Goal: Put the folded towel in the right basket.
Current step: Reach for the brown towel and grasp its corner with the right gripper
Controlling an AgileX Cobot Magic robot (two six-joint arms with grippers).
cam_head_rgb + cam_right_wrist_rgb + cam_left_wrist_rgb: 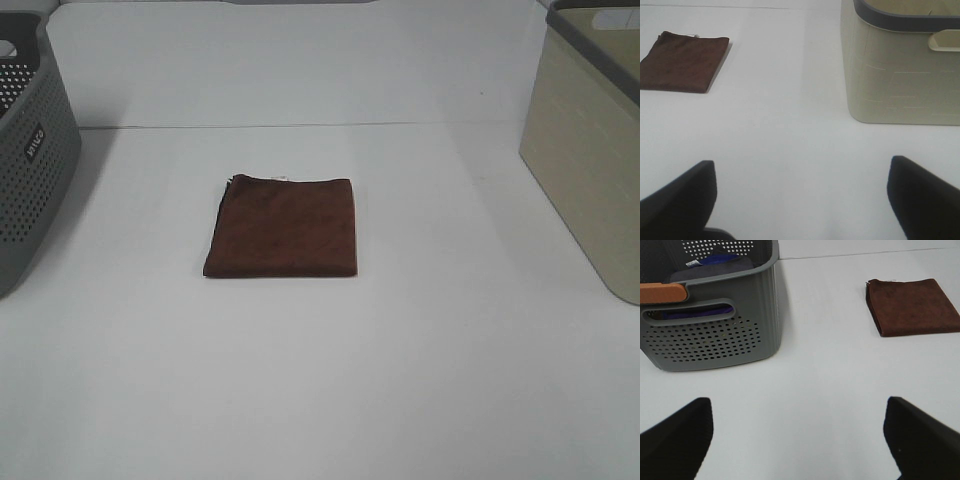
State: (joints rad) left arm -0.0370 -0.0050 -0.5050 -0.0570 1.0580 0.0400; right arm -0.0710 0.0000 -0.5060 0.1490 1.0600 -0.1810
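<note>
A folded brown towel (283,228) lies flat in the middle of the white table. It also shows in the left wrist view (912,306) and in the right wrist view (684,61). The right basket (590,150) is beige with a grey rim and stands at the table's right edge; the right wrist view shows it too (900,70). My left gripper (800,440) is open and empty, well short of the towel. My right gripper (802,200) is open and empty, between the towel and the beige basket. Neither gripper shows in the high view.
A grey perforated basket (25,160) stands at the left edge. The left wrist view shows it (715,330) holding dark blue cloth (710,265), with an orange handle (662,292) at its rim. A seam (300,126) runs across the table behind the towel.
</note>
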